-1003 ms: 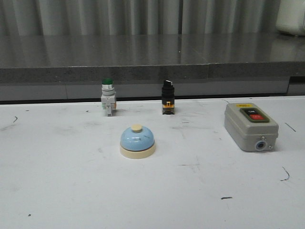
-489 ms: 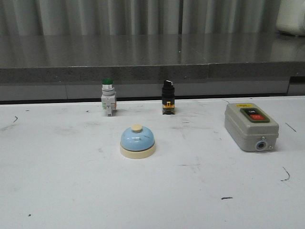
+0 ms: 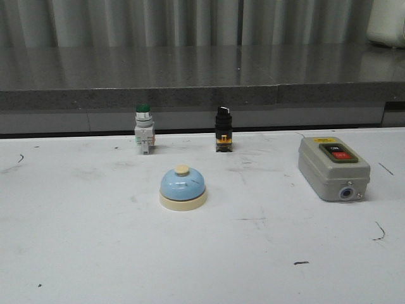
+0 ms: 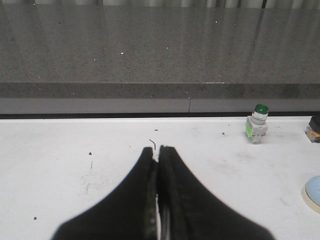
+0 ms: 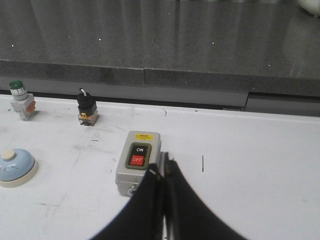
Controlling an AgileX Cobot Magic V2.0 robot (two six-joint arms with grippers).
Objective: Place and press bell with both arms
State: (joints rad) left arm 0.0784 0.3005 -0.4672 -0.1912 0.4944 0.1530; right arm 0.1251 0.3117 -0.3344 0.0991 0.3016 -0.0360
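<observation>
The bell point(image 3: 182, 188), a light-blue dome on a cream base with a cream knob, stands upright near the middle of the white table. The right wrist view shows the bell point(image 5: 16, 167) at its edge, and the left wrist view catches only a sliver of the bell point(image 4: 313, 191). Neither arm appears in the front view. My left gripper point(image 4: 157, 150) is shut with nothing between its fingers, above bare table well to the left of the bell. My right gripper point(image 5: 163, 166) is shut and empty, hovering at the near side of the grey switch box.
A grey switch box point(image 3: 333, 167) with ON and OFF buttons lies right of the bell. A green-capped push button point(image 3: 143, 128) and a black selector switch point(image 3: 223, 129) stand at the table's far edge, below a dark stone ledge point(image 3: 202, 96).
</observation>
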